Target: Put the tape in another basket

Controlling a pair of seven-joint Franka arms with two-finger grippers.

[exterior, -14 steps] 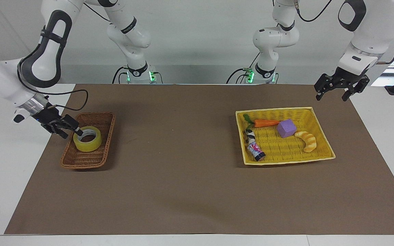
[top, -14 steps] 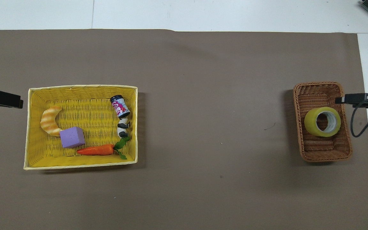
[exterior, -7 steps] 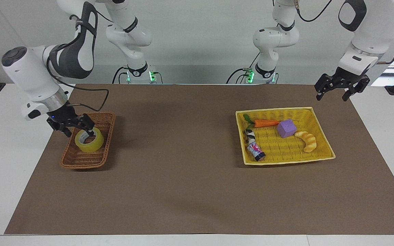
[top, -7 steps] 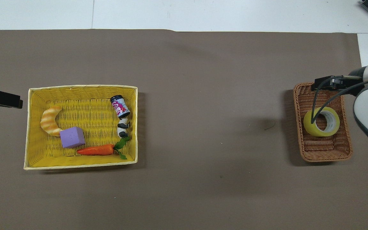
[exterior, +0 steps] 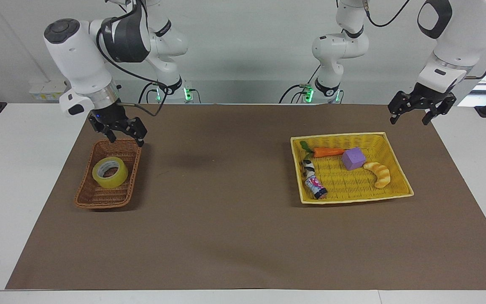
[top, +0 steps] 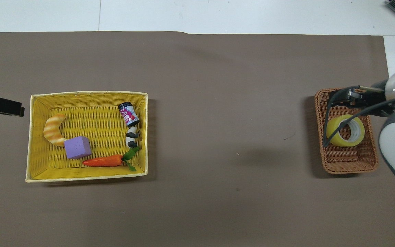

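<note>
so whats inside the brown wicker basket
Only the tape, lying flat with its core hole facing up. The weave directly under it is covered; the rest of the basket floor shows nothing else.

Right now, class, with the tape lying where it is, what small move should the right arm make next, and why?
Probably raise the right gripper clear, toward its base. It hangs open and empty over the basket's end nearer the robots, while the tape lies flat in the basket, apparently delivered. The left gripper waits, open, near the yellow tray.
</note>
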